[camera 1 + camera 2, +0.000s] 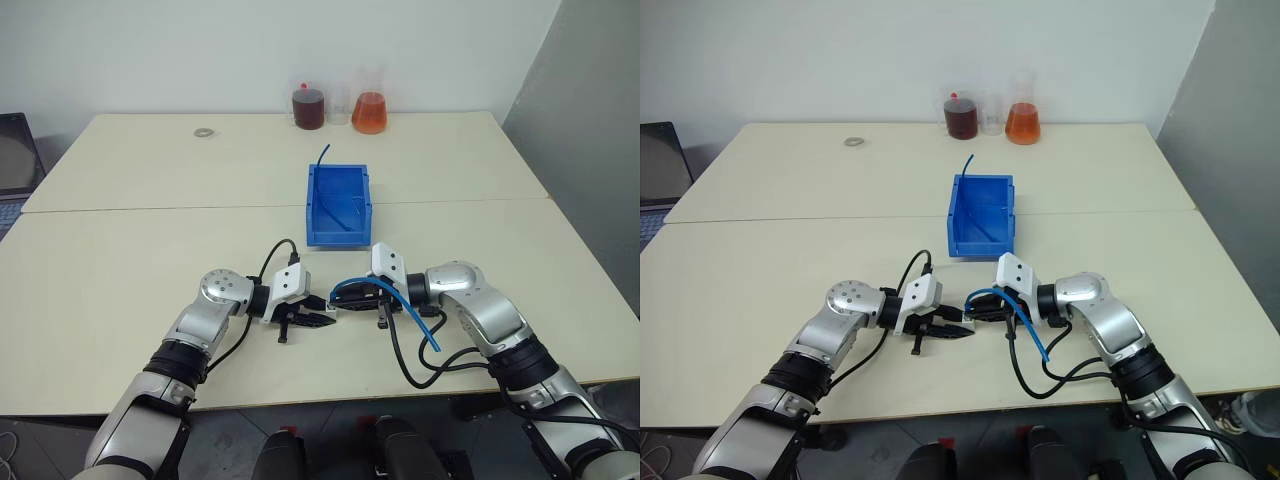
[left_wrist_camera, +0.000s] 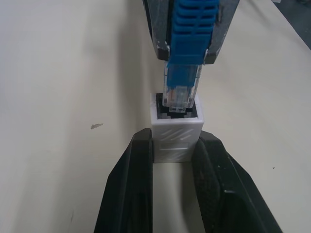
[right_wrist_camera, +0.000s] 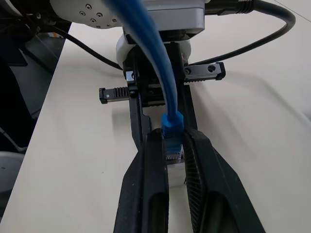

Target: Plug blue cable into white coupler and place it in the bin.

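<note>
Your left jaws grip the coupler point(image 2: 177, 132), your right jaws pinch the cable point(image 2: 188, 29) plug, its tip in the socket mouth, axes aligned.

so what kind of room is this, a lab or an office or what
Probably a lab or test room. Two plain pale tables stand pushed together against a bare white wall, with glass flasks of red and orange liquid at the back, and a blue bin set out as a work prop.
</note>
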You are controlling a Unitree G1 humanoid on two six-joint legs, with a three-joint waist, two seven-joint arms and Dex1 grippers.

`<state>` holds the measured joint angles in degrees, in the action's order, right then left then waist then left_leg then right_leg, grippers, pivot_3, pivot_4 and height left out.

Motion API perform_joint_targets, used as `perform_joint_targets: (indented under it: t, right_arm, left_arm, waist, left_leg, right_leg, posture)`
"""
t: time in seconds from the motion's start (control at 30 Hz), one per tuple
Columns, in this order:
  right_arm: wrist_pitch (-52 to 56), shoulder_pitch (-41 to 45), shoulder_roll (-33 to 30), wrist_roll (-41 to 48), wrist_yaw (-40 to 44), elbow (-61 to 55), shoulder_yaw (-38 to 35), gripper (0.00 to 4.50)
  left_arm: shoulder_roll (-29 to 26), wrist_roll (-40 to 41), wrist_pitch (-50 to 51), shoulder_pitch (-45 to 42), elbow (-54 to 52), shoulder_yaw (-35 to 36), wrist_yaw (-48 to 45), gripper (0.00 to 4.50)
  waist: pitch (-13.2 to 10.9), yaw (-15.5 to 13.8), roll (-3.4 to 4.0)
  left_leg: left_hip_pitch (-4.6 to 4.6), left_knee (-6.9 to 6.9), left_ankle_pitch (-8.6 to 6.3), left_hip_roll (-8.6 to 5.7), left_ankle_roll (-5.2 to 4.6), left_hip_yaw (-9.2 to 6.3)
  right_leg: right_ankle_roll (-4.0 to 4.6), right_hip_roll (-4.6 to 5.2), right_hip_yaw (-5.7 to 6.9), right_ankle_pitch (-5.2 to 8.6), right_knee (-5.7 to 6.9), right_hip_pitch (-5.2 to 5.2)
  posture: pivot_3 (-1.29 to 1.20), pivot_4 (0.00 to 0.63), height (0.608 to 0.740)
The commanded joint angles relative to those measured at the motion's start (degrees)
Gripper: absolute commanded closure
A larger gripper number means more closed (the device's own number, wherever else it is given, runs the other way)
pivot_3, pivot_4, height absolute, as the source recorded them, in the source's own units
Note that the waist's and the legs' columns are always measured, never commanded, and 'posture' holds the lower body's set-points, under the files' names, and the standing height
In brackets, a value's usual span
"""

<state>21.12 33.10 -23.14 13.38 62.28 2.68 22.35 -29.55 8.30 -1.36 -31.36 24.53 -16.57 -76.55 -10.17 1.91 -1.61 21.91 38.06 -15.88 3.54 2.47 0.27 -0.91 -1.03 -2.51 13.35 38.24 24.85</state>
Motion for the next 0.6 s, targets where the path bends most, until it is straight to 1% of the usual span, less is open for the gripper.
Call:
perform_joint_targets:
  t: [0.03,0.37,0.6]
  right_arm:
    - [-0.20,-0.08,0.27,-1.93,2.13,2.76,2.63,4.27]
    - [-3.66,2.46,2.32,-4.08,3.90,8.86,3.41,4.27]
    - [-2.52,2.14,0.70,-5.01,7.19,10.45,4.95,4.27]
  left_arm:
    - [-0.79,-0.65,0.90,1.10,-0.82,0.37,0.13,3.70]
    - [-1.19,-0.64,1.32,1.25,-1.33,0.51,0.48,3.70]
    - [-1.29,-0.72,1.40,1.30,-1.40,0.68,0.48,3.70]
  waist:
    - [0.04,0.00,-0.01]
    - [0.16,0.29,-0.01]
    - [0.16,0.27,-0.01]
  left_leg:
    - [-0.01,0.00,0.00,0.00,0.00,0.00]
    - [-0.35,-0.02,0.00,0.04,-0.01,0.00]
    - [-0.97,-0.13,-0.01,0.04,-0.01,-0.01]
  right_leg:
    - [0.00,0.00,0.00,0.00,0.00,0.00]
    - [0.06,-0.04,0.00,0.07,0.09,-0.28]
    - [0.32,-0.04,0.03,0.33,0.43,-0.70]
  posture:
    - [0.00,0.150,0.740]
    - [0.00,0.150,0.740]
    - [0.00,0.150,0.740]
